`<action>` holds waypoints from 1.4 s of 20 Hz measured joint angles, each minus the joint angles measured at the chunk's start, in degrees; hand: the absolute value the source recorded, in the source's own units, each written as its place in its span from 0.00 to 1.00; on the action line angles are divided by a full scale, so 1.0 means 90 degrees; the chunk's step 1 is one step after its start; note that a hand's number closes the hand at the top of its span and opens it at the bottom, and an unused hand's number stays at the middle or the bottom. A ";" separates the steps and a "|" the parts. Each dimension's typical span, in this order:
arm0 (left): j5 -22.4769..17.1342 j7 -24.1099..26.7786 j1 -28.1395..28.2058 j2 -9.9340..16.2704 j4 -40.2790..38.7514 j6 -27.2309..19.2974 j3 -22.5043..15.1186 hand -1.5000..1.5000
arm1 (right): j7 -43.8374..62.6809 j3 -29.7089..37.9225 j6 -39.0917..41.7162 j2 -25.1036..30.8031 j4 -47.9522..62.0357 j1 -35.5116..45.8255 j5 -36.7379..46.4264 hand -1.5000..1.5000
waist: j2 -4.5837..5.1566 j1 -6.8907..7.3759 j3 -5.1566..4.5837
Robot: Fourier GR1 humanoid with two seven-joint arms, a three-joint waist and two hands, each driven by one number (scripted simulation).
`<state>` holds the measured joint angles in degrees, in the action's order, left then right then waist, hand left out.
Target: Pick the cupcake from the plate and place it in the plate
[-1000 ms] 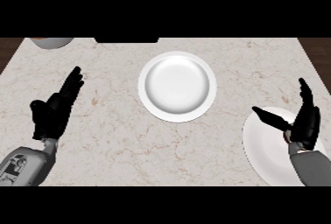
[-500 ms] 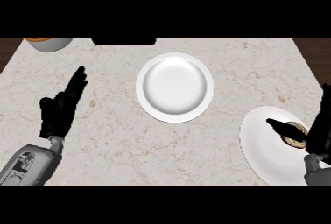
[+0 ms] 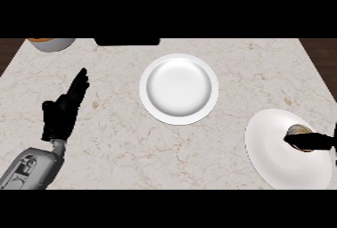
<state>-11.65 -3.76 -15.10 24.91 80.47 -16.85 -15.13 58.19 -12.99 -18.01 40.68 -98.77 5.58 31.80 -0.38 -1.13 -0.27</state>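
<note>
Head view first picks up the left hand [image 3: 63, 113] low on the near left, fingers straight and relaxed, resting above the marble counter [image 3: 118, 147] and holding nothing. Over at the near right edge sits a white plate [image 3: 280, 156], and on it the cupcake [image 3: 301, 132], mostly covered by the right hand [image 3: 313, 141], which comes in from the right edge. Only its dark fingers show against the cupcake; whether they clasp it cannot be told. Farther back, mid-counter, lies the second plate [image 3: 179, 89], bare. At the far left corner stands a bowl [image 3: 51, 43], beside a dark object [image 3: 127, 41].
</note>
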 measured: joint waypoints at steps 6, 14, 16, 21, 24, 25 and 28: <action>0.0038 -0.0049 -0.0123 -0.0037 -0.0050 0.0203 0.0170 0.50 | 0.0465 0.0371 0.0819 0.0150 -0.0541 -0.0151 -0.0488 0.00 | 0.0022 0.0060 0.0018; 0.0323 0.0098 -0.0041 -0.0307 -0.0142 0.0346 0.0258 0.50 | 0.0342 0.0494 0.1219 -0.0251 -0.0046 -0.0176 -0.0536 0.00 | 0.0041 0.0121 0.0026; 0.0317 0.0101 -0.0091 -0.0296 -0.0186 0.0448 0.0356 0.50 | 0.0354 0.0522 0.1373 -0.0282 0.0020 -0.0192 -0.0588 0.00 | 0.0041 0.0118 0.0027; 0.0443 0.0103 -0.0068 -0.0432 -0.0215 0.0544 0.0492 0.50 | 0.0115 0.0581 0.1561 -0.0598 0.0745 -0.0085 -0.0505 0.00 | 0.0045 0.0134 0.0028; 0.0563 -0.0022 -0.0017 -0.0478 -0.0075 0.0603 0.0577 0.50 | -0.0019 0.0661 0.1650 -0.0781 0.1046 -0.0098 -0.0394 0.00 | 0.0042 0.0133 0.0030; 0.0563 -0.0029 0.0047 -0.0460 -0.0014 0.0671 0.0634 0.50 | -0.0059 0.0731 0.1701 -0.0804 0.1136 -0.0109 -0.0400 0.00 | 0.0042 0.0134 0.0031; 0.0685 -0.0015 0.0102 -0.0555 0.0016 0.0778 0.0728 0.50 | -0.0348 0.0892 0.1751 -0.0985 0.1608 -0.0057 -0.0294 0.00 | 0.0043 0.0133 0.0030</action>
<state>-5.49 -3.89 -14.19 19.92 80.62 -9.85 -8.58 55.06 -4.97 -2.25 31.82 -84.29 5.07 29.15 0.01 0.06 0.00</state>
